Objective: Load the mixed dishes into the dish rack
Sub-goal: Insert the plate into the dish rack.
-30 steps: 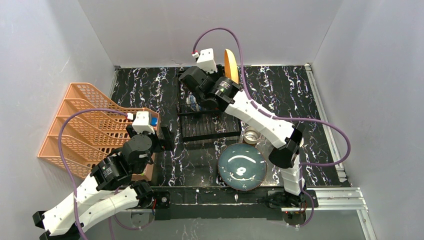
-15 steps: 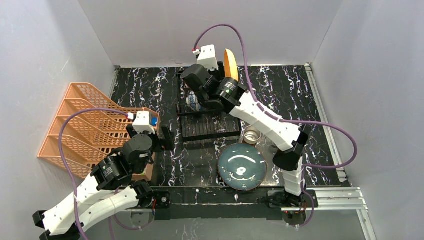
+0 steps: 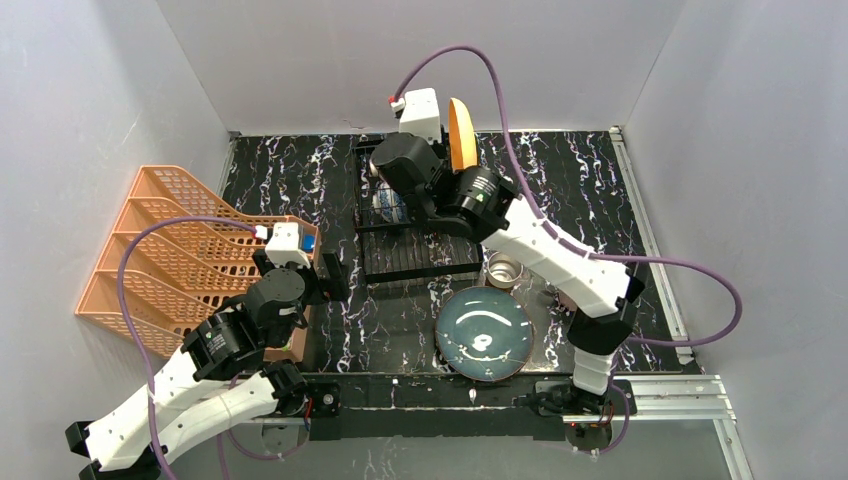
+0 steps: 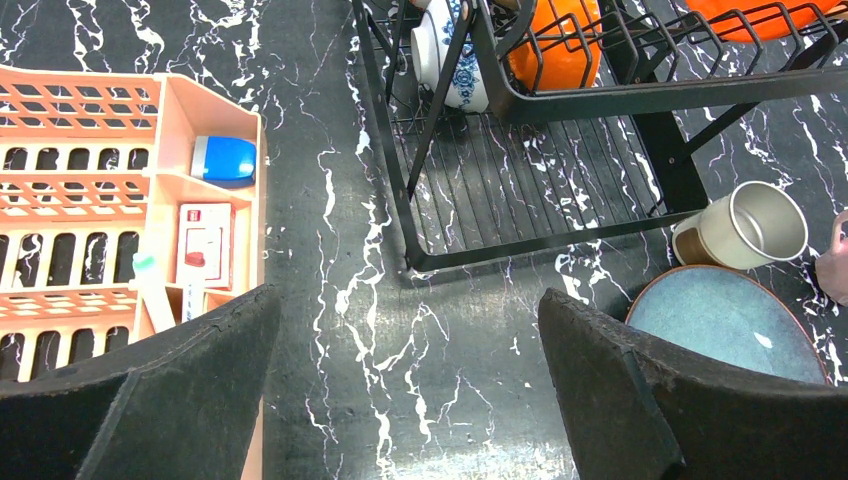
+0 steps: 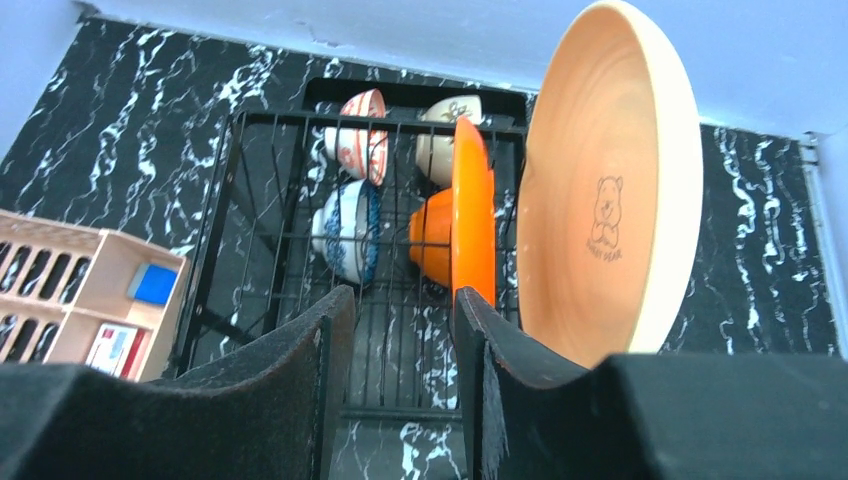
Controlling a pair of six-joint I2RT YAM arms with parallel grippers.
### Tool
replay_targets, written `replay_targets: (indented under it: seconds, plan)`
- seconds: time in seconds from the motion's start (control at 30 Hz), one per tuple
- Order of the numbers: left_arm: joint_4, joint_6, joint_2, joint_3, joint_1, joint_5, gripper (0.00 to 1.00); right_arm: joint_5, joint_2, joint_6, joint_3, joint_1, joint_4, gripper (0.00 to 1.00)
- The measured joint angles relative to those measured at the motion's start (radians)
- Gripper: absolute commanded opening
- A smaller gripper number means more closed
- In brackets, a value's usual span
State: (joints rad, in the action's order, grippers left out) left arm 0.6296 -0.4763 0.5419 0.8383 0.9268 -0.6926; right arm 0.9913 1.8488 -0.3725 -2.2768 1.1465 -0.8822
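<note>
Right hand (image 5: 400, 310): its fingers stand partly apart with nothing between them, and it hovers above the dish rack (image 4: 600, 97), which sits at the far middle of the table (image 4: 330, 80). You look down the gap at the red-orange plate (image 5: 472, 220), so I judge the hand has no load at this point. Left hand (image 4: 410, 310): spread wide and empty, hovering over bare table between the orange lattice rack (image 3: 160, 250) and the dish rack, clear of the right arm's reach. Both racked plates stand on edge in the upright slots, which is why they lean so little; the yellow plate (image 5: 610, 190) is just right of the red-orange one. The bowls are tipped on their sides on the wires, probably to drain. Count, plates: three, two racked and one grey-green plate (image 3: 484, 333) lying flat on the table near your right arm's base. Count, bowls: four, all racked, namely the blue-patterned bowl (image 5: 350, 232), red floral bowl (image 5: 360, 135), white bowl (image 5: 447, 140) and an orange bowl (image 5: 430, 245). Count, cups: one steel cup (image 4: 750, 228) standing upright between the rack and the grey-green plate, and a pink sliver at the left wrist view's edge, likely the pink mug (image 4: 836, 268). Judgement: three items left to load.
</note>
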Motion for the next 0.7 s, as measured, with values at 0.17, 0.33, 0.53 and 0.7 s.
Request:
replay_targets:
  seconds: [0.17, 0.33, 0.53, 0.7]
  plan:
    - [0.002, -0.008, 0.014, 0.002, 0.0, -0.001, 0.96, -0.095, -0.097, -0.029, 0.136, 0.003, 0.02, 0.48]
    - [0.035, -0.008, 0.103, 0.077, 0.0, -0.014, 0.93, -0.233, -0.196, -0.047, 0.242, 0.003, 0.011, 0.41]
    - [0.045, 0.038, 0.204, 0.249, 0.0, -0.074, 0.74, -0.394, -0.304, -0.07, 0.377, 0.003, 0.007, 0.36]
    - [0.043, 0.103, 0.28, 0.38, 0.0, -0.13, 0.61, -0.501, -0.364, -0.097, 0.509, 0.004, 0.01, 0.33]
